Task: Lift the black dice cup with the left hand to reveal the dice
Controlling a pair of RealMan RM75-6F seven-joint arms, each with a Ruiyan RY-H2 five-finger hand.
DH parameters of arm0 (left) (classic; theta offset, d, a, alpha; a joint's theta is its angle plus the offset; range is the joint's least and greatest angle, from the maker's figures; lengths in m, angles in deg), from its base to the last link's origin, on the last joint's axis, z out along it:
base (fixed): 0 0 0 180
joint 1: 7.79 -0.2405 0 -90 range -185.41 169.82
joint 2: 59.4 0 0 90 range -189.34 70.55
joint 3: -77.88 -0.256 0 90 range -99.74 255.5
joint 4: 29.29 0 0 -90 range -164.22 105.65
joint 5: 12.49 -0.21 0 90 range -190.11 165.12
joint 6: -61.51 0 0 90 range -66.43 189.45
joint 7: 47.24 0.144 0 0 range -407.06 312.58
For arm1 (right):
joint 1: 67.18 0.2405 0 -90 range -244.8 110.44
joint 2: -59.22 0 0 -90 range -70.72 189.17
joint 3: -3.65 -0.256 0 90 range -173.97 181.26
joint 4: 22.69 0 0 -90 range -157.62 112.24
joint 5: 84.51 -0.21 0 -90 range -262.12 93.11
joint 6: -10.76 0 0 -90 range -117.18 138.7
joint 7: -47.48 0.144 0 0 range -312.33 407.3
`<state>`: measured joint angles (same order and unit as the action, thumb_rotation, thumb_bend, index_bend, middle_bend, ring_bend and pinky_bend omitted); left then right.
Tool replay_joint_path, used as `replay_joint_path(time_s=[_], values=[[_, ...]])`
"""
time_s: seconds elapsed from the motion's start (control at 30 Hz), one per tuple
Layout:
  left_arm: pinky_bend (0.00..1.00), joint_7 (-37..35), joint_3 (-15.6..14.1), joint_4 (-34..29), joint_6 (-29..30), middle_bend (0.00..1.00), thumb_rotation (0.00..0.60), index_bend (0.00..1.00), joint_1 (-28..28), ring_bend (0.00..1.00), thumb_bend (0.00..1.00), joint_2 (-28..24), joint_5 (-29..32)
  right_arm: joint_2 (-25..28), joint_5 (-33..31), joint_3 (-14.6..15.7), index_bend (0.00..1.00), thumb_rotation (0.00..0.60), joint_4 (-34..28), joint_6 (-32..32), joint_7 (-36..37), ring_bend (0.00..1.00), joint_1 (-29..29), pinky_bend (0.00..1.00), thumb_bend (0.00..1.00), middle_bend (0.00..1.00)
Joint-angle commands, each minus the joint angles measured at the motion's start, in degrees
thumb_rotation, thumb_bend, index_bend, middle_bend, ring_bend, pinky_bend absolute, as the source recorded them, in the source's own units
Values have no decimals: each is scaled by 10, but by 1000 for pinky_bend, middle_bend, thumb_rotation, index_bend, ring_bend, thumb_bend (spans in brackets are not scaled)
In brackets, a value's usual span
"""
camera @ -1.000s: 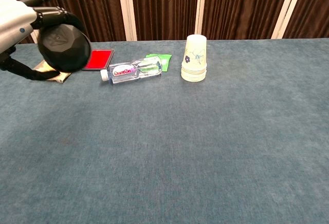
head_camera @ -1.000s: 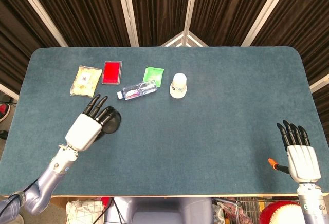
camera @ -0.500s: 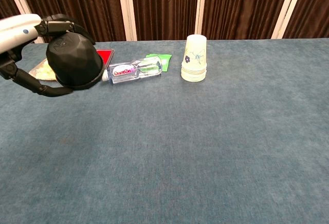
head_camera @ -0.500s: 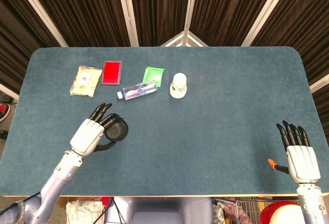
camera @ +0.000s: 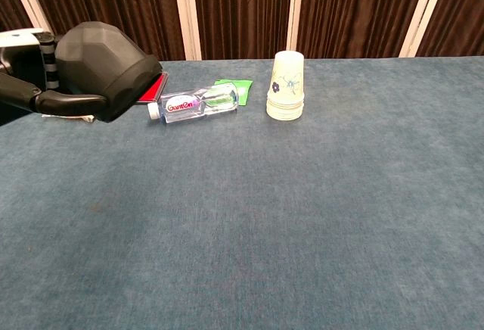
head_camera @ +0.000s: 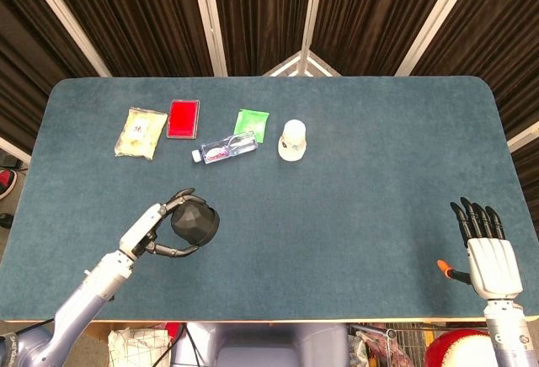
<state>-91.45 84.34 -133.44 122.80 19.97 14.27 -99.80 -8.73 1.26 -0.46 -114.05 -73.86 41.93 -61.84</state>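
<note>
- My table (head_camera: 354,215) has a blue-grey felt-like top with rounded corners.
- Lying on it toward the far left: a yellowish packet (head_camera: 141,132), a red flat case (head_camera: 183,119), a clear water bottle (head_camera: 226,148) on its side, and a green packet (head_camera: 251,124).
- A stack of paper cups (camera: 286,86) stands upside down just beside the bottle.

Water bottle (head_camera: 225,147) between red card (head_camera: 183,118) and paper cups (head_camera: 292,140), packet (head_camera: 251,124) behind.

Left hand (head_camera: 156,234) gripped black dice cup (head_camera: 194,223) at lower left of blue table (head_camera: 354,199); right hand (head_camera: 486,253) was held above the table, fingers spread, lower right.
</note>
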Motion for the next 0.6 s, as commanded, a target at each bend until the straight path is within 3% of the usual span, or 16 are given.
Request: replay_joint_path(time_s=[0.03,0.17,0.23,0.43,0.6], values=[[0,503,-1,127,158,400,600,452,-36,0,453,104,-91,2,1,0,42,600,1,-1,4,30,-1,11,150,24],[0,603,2,188,191,403,600,456,-40,0,453,138,-117,3,4,2,42,600,1,-4,5,30,-2,11,151,24],[0,606,0,192,192,403,600,457,-42,0,453,148,-111,3,5,2,42,600,1,-4,6,30,-3,11,150,23],[0,565,2,158,165,399,600,475,-43,0,453,147,-63,2,2,2,42,600,-1,1,4,30,-1,10,151,24],[0,433,-4,57,95,394,600,492,-40,0,453,109,14,2,1,2,42,600,-1,2,3,30,0,11,151,24]])
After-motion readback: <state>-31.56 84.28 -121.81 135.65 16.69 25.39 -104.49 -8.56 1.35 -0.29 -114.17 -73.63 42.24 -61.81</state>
